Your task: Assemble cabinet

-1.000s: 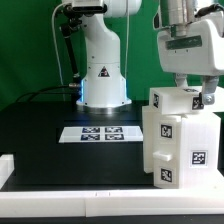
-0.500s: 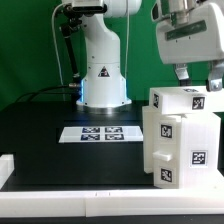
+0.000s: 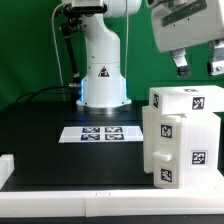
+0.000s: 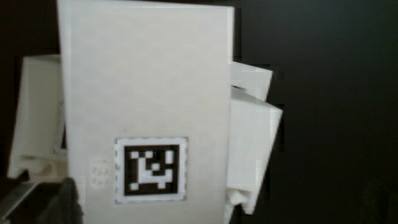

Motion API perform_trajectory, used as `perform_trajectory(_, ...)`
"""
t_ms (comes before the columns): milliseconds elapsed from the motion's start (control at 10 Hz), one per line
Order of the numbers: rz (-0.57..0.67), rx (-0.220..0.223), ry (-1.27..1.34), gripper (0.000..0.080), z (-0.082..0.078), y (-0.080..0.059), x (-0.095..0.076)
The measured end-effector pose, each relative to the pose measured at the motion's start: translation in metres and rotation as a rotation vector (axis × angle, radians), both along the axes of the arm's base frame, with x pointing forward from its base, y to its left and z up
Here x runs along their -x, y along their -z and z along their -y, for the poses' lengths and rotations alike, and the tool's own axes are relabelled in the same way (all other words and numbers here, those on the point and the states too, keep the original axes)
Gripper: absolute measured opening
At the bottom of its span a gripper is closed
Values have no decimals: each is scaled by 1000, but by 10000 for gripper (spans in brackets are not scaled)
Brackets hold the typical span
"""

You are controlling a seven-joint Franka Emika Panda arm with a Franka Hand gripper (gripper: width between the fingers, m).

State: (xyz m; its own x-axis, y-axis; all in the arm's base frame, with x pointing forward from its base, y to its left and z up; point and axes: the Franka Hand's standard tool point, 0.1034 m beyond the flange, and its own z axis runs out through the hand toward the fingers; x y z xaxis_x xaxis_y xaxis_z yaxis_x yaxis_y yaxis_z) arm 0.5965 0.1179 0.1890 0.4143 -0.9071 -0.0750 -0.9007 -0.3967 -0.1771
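Exterior view. The cabinet [image 3: 182,135], a white box-shaped body with smaller white panel pieces fitted against it, stands upright on the black table [image 3: 60,155] at the exterior view's right. Black-and-white square tags mark its top face and its two visible sides. The gripper [image 3: 197,66] hangs in the air above the cabinet's top, clear of it, with its two fingers [image 3: 182,66] spread apart and nothing between them. The white block of the wrist above the gripper runs out of the picture at the top edge. The arm's white base [image 3: 103,70] rises at the far side of the table, before a green backdrop. The marker board [image 3: 101,133], a flat white strip carrying printed tags, lies on the table in front of the base and to the exterior view's left of the cabinet, apart from it. A long low white border rail [image 3: 70,205] runs along the near edge of the table, with a raised end at the exterior view's left.

Wrist view. The camera looks down onto the cabinet [image 4: 151,90]. Its long white top face fills the middle of the picture and bears one square tag [image 4: 150,168]. Further white panel pieces show on both sides of this face, against the black table [image 4: 338,100]. The picture is soft, and the gripper's fingers cannot be made out clearly in it.
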Motion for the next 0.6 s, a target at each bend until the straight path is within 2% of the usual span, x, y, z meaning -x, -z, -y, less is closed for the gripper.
perform_trajectory(100, 26, 26, -195, 797, -4, 2, -3)
perform_trajectory(300, 68, 72, -513, 797, 2, 8, -6)
perform_trajectory(600, 88, 100, -757, 797, 2, 11, -8)
